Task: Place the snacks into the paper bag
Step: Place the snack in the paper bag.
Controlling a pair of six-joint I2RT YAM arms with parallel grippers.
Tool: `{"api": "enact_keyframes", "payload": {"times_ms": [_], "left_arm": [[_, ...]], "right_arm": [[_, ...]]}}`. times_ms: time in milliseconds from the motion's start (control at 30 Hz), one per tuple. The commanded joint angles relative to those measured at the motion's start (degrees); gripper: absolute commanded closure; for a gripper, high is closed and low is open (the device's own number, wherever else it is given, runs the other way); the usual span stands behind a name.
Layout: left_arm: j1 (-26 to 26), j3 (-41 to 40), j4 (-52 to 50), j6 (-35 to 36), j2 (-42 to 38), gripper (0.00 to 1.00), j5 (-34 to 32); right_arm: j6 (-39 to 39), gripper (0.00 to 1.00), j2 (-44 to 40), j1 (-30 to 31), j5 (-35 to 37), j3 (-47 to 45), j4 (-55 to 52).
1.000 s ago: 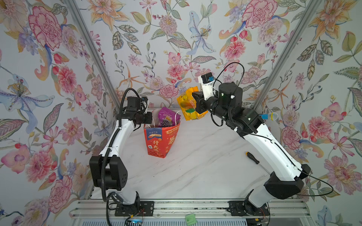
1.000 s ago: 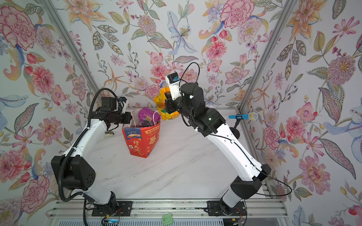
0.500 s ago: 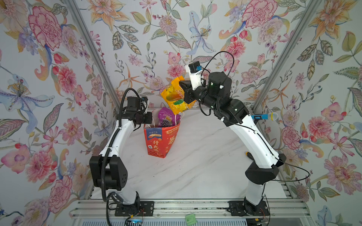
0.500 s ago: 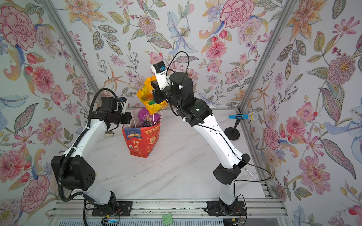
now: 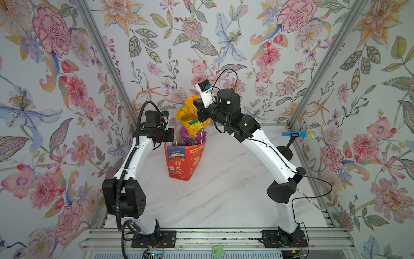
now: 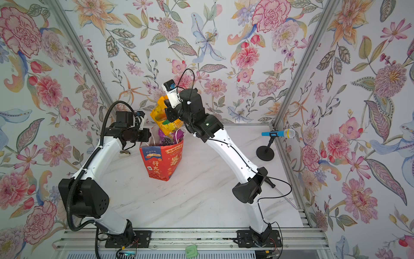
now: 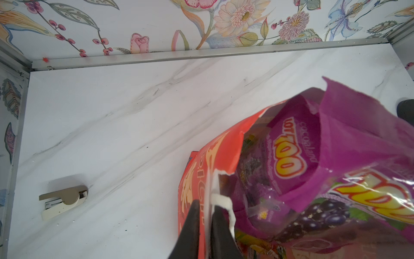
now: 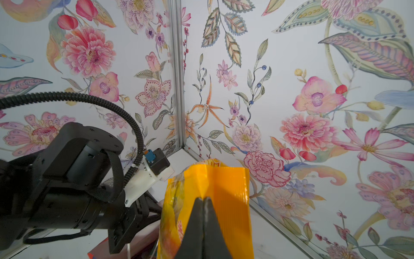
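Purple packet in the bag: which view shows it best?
Left wrist view: the purple packet is close, its print readable, inside the paper bag. Both top views show only its top, partly behind the orange packet. In the right wrist view I cannot find it.

The left arm [image 5: 134,157] and right arm [image 5: 266,150] arch from near bases toward the far middle. The left gripper [image 7: 207,203] pinches the paper bag [image 7: 215,143] rim. The right gripper [image 8: 203,198], raised higher, is clamped on the orange snack packet [image 8: 226,179].

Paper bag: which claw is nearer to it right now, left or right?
Left. The left claw is shut on the rim of the paper bag, at its side. The right claw is higher up, holding the orange packet over the bag's mouth.
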Motion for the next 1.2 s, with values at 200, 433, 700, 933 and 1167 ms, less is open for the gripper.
{"api": "enact_keyframes", "payload": {"times_ms": [200,433,700,933,1167], "left_arm": [[0.69,-0.25,-0.82,0.62,-0.90,0.87,-1.00],[0.65,-0.24,-0.87,0.64,-0.99,0.87,-1.13],[0.91,-0.06,-0.95,0.68,-1.03,0.87,-0.91],[0.95,-0.24,-0.92,0.65,-1.42,0.87,-1.00],[1.00,-0.28,-0.82,0.64,-1.60,0.87,-0.87]], "right_arm": [[-0.66,1.00,3.00,0.60,-0.66,3.27,8.39],[-0.17,1.00,1.57,1.98,-2.28,0.19,5.29],[-1.96,1.00,-1.21,4.68,-1.65,-1.34,5.37],[-1.94,1.00,-1.82,5.54,-1.49,-0.53,4.37],[-1.81,1.00,-1.88,5.17,-0.48,-2.51,4.06]]}}
